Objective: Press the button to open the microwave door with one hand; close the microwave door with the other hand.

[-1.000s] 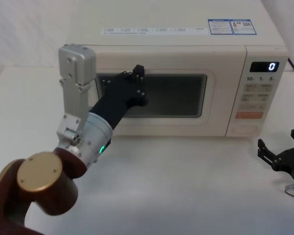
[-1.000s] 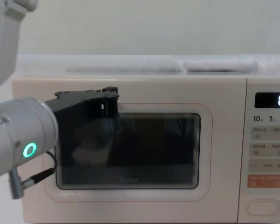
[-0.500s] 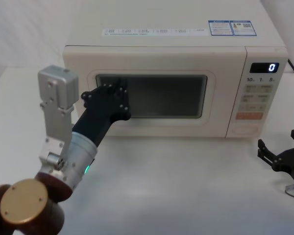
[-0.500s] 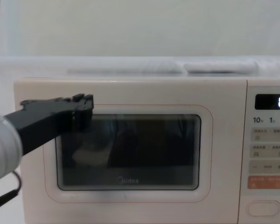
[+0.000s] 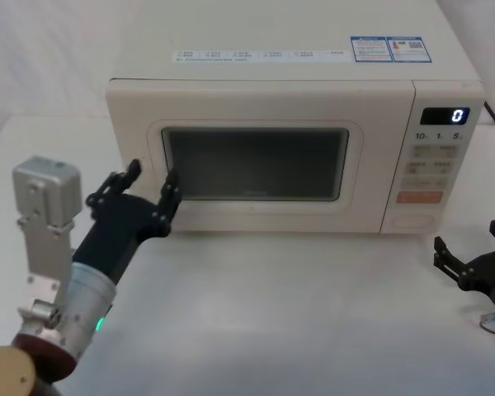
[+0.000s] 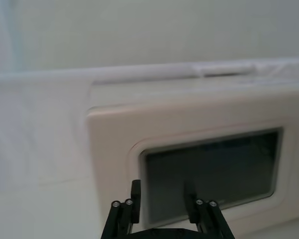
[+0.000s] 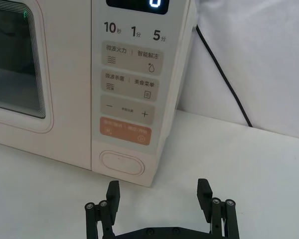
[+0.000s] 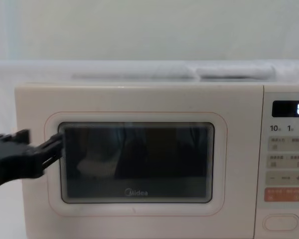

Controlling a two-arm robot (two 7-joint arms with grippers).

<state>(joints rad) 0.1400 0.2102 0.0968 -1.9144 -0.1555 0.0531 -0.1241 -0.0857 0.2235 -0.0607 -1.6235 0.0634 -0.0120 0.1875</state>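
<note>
The microwave (image 5: 293,144) stood on the white tabletop (image 5: 297,322), filling the upper middle of the head view; its microwave door (image 5: 256,165) lay flush and shut against the cream body, the dark window framed by a thin pink outline; the display (image 5: 445,114) at the upper right of the control panel read "0"; the button (image 7: 121,163), a wide cream pill at the foot of the panel, sat just under the orange keys (image 7: 128,131) in the right wrist view.

The left gripper (image 5: 148,183) hung at the middle left of the head view, just in front of the door's left edge; its fingers (image 5: 170,192) stood apart and held nothing; whether a fingertip touched the door could not be told; in the chest view it entered from the left edge (image 8: 37,147), level with the window's left side.

The right gripper (image 5: 474,247) sat low at the right edge of the head view, on the tabletop side of the panel and apart from it; in the right wrist view its fingers (image 7: 204,191) were spread apart and empty, below the button.
</note>
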